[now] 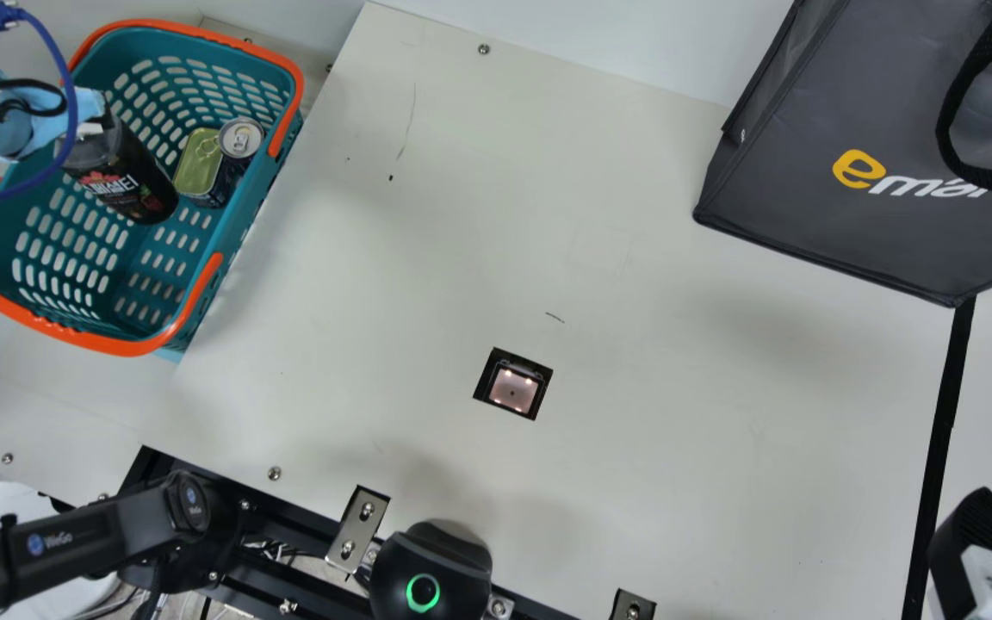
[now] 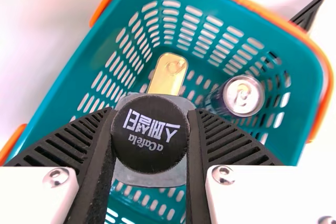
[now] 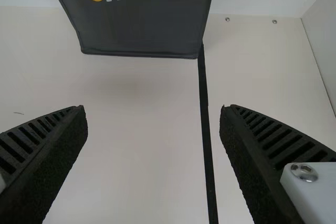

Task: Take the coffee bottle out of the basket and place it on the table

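left hand [image 1: 89,127] grips round, seemingly plastic bottle [image 1: 130,176]

Pretty bright, even light on the table [image 1: 616,215] tbh, with a soft shadow right beside the basket [image 1: 108,346]. The little square window [image 1: 513,389], well apart from the basket, has its own glow. Left wrist view looks kinda blown out around the basket, and the can [image 2: 244,95] inside it catches some glare.
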`<state>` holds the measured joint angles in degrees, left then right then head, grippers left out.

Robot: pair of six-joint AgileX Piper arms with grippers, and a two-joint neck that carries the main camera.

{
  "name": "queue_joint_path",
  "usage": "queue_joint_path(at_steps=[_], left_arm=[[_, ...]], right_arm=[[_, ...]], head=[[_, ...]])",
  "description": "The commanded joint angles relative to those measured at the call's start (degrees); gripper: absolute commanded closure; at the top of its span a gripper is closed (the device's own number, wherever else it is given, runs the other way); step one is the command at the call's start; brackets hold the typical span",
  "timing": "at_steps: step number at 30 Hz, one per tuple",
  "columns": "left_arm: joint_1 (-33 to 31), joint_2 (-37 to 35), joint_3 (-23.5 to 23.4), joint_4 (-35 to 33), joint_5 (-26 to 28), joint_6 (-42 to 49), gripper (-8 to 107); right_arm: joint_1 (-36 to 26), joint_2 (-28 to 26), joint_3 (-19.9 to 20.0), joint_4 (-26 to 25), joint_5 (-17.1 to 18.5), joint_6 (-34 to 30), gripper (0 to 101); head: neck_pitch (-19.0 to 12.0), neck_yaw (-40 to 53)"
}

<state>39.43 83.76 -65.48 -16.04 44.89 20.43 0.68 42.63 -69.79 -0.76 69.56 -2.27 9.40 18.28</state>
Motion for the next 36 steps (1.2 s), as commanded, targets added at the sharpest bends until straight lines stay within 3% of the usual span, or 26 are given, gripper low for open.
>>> queue_joint_path(at_steps=[1, 18, 36], left_arm=[[-0.2, -0.6, -0.9, -0.2, 0.8, -0.1, 89], [-3.1, -6.1, -7.7, -0.2, 7.4, -3.1, 89], [-11.2, -14.4, -5.8, -0.1, 11.3, -4.4, 89]], right_arm=[[0.0, 0.0, 0.0, 0.0, 0.0, 0.0, 10], [0.0, 0.0, 0.0, 0.0, 0.0, 0.0, 10], [0.0, 0.0, 0.0, 0.0, 0.0, 0.0, 10]], head=[[-1.5, 0.1], [-1.5, 0.1], [-1.5, 0.1]])
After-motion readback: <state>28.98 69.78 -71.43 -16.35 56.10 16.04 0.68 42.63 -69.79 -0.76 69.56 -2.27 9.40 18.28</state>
